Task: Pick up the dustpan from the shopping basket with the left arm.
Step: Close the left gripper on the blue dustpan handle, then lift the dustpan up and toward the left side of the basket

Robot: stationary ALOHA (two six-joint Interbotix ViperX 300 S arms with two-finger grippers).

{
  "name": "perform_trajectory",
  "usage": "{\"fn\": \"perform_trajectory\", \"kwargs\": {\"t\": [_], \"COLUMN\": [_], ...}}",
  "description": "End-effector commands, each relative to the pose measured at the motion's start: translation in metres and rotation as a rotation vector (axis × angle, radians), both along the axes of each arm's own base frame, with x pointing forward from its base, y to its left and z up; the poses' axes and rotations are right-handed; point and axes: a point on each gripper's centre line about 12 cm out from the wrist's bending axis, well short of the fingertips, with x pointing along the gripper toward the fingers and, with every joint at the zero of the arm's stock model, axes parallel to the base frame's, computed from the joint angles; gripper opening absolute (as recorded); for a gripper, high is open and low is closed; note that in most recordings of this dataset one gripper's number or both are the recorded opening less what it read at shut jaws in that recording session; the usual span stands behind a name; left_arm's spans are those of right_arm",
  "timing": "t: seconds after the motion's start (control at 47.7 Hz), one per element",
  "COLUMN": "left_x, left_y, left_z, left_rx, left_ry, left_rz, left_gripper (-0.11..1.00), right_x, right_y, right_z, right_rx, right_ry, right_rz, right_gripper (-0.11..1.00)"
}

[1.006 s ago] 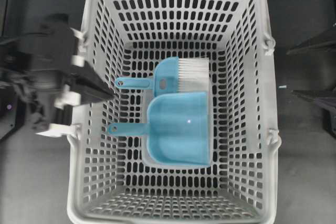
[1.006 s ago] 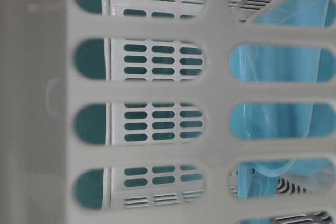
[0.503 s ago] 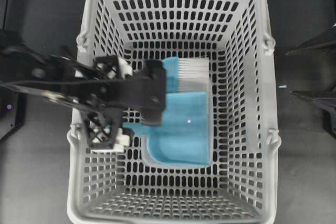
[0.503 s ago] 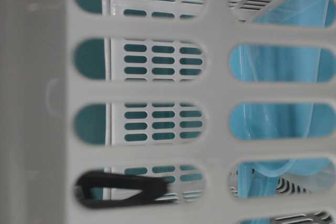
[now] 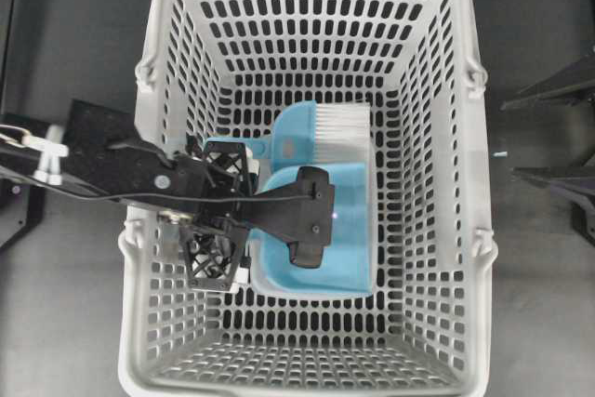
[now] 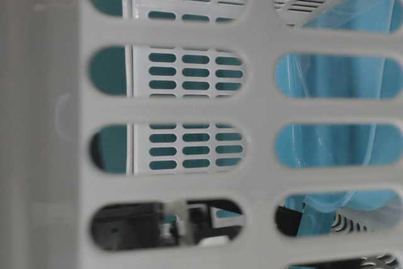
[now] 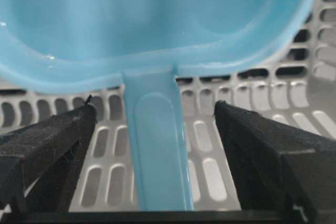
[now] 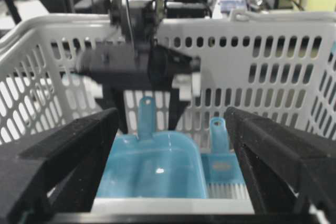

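The light blue dustpan [image 5: 349, 230] lies in the grey shopping basket [image 5: 163, 90], its handle pointing to the left wall. My left gripper [image 5: 218, 216] is down inside the basket over that handle, which it hides from above. In the left wrist view the handle [image 7: 157, 150] runs between the open fingers [image 7: 47, 145], with a gap on each side, and my left gripper [image 7: 155, 111] touches nothing. My right gripper [image 5: 513, 135] is open and empty outside the basket's right wall. In its wrist view my right gripper [image 8: 172, 114] frames the dustpan [image 8: 152, 166].
A blue hand brush [image 5: 325, 132] with white bristles lies right behind the dustpan. Both rest in a clear container [image 5: 316, 294] on the basket floor. The basket walls stand high around my left gripper. The table-level view shows the dustpan [image 6: 327, 149] through the wall slots.
My left arm has come from outside the basket's left wall, over the rim and down inside. Its open fingers now straddle the dustpan's handle. The dustpan and brush have not moved.
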Motion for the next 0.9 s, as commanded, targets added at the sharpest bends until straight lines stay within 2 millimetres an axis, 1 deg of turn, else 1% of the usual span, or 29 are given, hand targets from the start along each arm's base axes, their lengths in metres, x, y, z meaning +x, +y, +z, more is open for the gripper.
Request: {"fn": "perform_trajectory", "kwargs": {"t": [0.0,0.063,0.105,0.126,0.231,0.273,0.335,0.44,0.587,0.734,0.755,0.881], "left_x": [0.004,0.007,0.009,0.009,0.011,0.012,0.013,0.013,0.010,0.000,-0.003,-0.015], "left_y": [-0.001,-0.001,-0.002,-0.003,-0.003,-0.003,-0.002,0.000,0.008,0.020,0.023,0.031], "left_z": [0.004,0.005,0.006,0.007,0.008,0.011,0.016,0.031,0.059,0.098,0.107,0.147], "left_rx": [-0.004,-0.009,-0.014,-0.014,-0.020,-0.024,-0.030,-0.038,-0.049,-0.058,-0.059,-0.059], "left_ry": [-0.035,-0.058,-0.077,-0.082,-0.114,-0.136,-0.170,-0.223,-0.306,-0.418,-0.440,-0.515], "left_rz": [0.001,0.006,0.006,0.001,-0.002,0.003,0.009,0.011,0.032,0.054,0.058,0.068], "left_gripper": [0.86,0.82,0.75,0.70,0.38,0.29,0.30,0.30,0.30,0.30,0.30,0.30], "right_x": [0.001,0.001,0.001,0.001,0.000,0.000,-0.001,-0.002,-0.003,-0.003,-0.003,-0.003], "right_y": [0.000,0.000,0.000,0.000,0.000,0.000,0.000,0.000,0.000,0.000,0.000,0.000], "right_z": [0.004,0.003,0.003,0.002,0.000,0.000,0.001,0.001,0.000,-0.002,-0.003,-0.003], "right_rx": [0.006,0.004,0.006,0.006,0.007,0.007,0.007,0.008,0.008,0.009,0.009,0.009], "right_ry": [-0.029,-0.034,-0.035,-0.037,-0.033,-0.037,-0.040,-0.043,-0.043,-0.040,-0.038,-0.038], "right_rz": [0.000,0.000,0.000,0.000,0.000,0.000,0.000,0.000,0.000,0.000,0.000,0.000], "right_gripper": [0.78,0.78,0.78,0.78,0.78,0.78,0.78,0.78,0.78,0.78,0.78,0.78]}}
